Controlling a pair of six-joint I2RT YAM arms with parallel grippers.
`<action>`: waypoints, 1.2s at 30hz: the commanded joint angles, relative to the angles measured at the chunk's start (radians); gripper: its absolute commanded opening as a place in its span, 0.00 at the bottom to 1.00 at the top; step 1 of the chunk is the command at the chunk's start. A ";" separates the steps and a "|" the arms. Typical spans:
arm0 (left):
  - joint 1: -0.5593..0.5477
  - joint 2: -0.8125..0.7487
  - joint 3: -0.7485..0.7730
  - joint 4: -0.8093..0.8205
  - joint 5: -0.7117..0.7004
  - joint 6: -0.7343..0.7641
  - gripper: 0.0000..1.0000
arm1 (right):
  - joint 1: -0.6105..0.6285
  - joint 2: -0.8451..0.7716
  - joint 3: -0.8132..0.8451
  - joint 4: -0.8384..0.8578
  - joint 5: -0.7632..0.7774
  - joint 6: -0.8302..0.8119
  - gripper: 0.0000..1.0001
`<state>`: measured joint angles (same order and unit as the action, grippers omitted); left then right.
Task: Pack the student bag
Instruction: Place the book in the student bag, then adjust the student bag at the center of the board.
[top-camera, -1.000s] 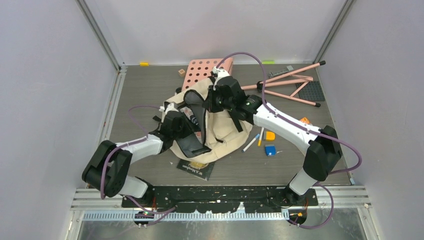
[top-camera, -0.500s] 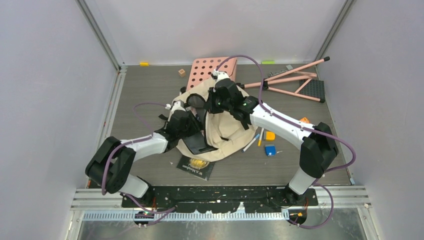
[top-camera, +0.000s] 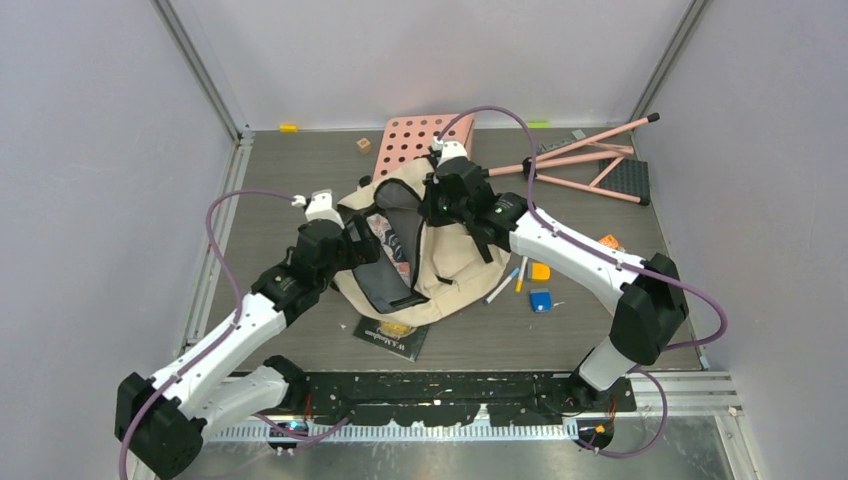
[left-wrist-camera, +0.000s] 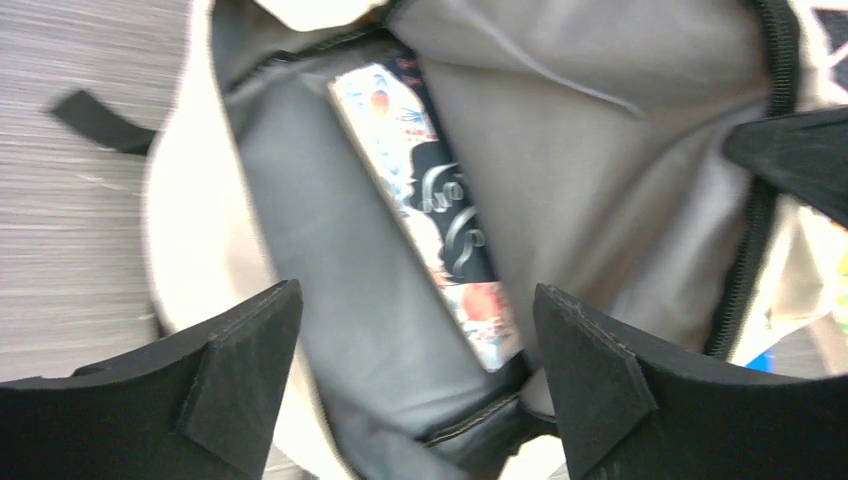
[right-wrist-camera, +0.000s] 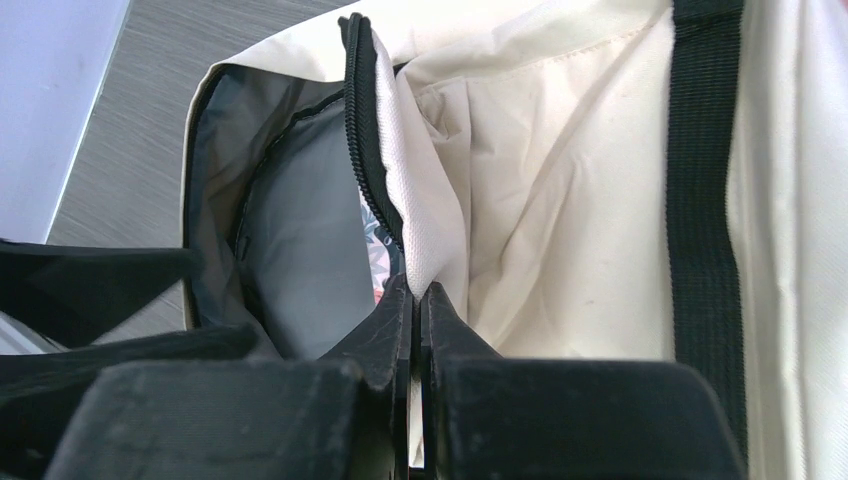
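Directly below the left gripper (left-wrist-camera: 415, 300), the student bag (top-camera: 450, 270) lies open in the middle of a grey table (top-camera: 280, 180). This gripper's two black fingers (left-wrist-camera: 240, 350) stand wide apart and grasp nothing as they hover over the bag's mouth. Between and just beyond them, a book (left-wrist-camera: 430, 220) with a colourful illustrated cover lies tilted inside the bag, against the grey lining.

At the right gripper (right-wrist-camera: 415, 295), the jaws are pinched tight on a fold of the bag's cream fabric, right beside the black zipper (right-wrist-camera: 360, 130). A black strap (right-wrist-camera: 705, 200) runs down the cream fabric to the right of this gripper. Seen from above, it sits at the bag's far edge, across the opening from the left gripper.

On the near side of the left gripper, a dark booklet (top-camera: 392, 335) lies on the table, partly under the bag. To the near right of the right gripper, just beside the bag, are two pens (top-camera: 503, 283), an orange block (top-camera: 540, 271) and a blue block (top-camera: 541, 300). Just beyond the right gripper lies a pink perforated board (top-camera: 415, 140). A pink folding stand (top-camera: 585, 165) lies farther right.
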<state>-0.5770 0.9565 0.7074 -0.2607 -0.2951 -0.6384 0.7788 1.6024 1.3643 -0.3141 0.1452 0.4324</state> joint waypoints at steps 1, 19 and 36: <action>0.028 -0.029 0.038 -0.263 -0.153 0.122 0.95 | -0.009 -0.073 0.015 -0.016 0.102 -0.059 0.00; 0.189 0.178 0.015 -0.115 -0.012 0.156 0.17 | -0.225 -0.069 -0.107 -0.049 0.195 -0.042 0.10; 0.426 0.033 0.166 -0.301 0.133 0.160 0.06 | -0.298 -0.280 -0.108 -0.268 0.261 -0.084 0.93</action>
<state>-0.1787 1.0267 0.8013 -0.5327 -0.1753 -0.4675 0.5346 1.4494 1.2560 -0.5236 0.3099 0.3435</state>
